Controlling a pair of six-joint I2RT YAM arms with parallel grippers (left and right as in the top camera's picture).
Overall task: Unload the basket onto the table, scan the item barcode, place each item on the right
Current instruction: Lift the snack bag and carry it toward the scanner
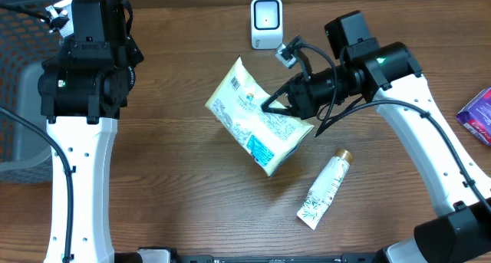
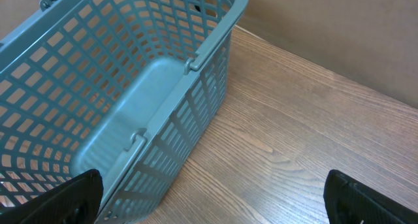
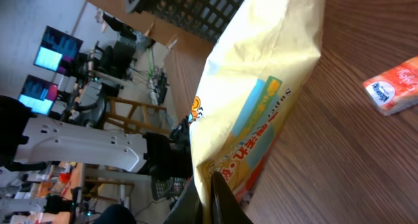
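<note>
Shows the yellow snack bag (image 1: 257,125) pinched at one edge in the closed jaws of the right gripper (image 1: 270,106), tilted over the middle of the brown wood-grain bench (image 1: 192,194), near the white scanner (image 1: 266,21). Places a white tube (image 1: 326,188) just beside it and a blue-grey mesh basket (image 2: 130,74) at the left edge, by the left gripper (image 2: 212,208), jaws spread wide and empty. Takes in, past the bench, a workroom with lit monitors (image 3: 55,51).

A blue-grey mesh basket (image 2: 124,93) stands on the wooden worktop (image 2: 294,139); the left pincer's fingertips (image 2: 65,198), seemingly spread wide, frame the bottom corners.
</note>
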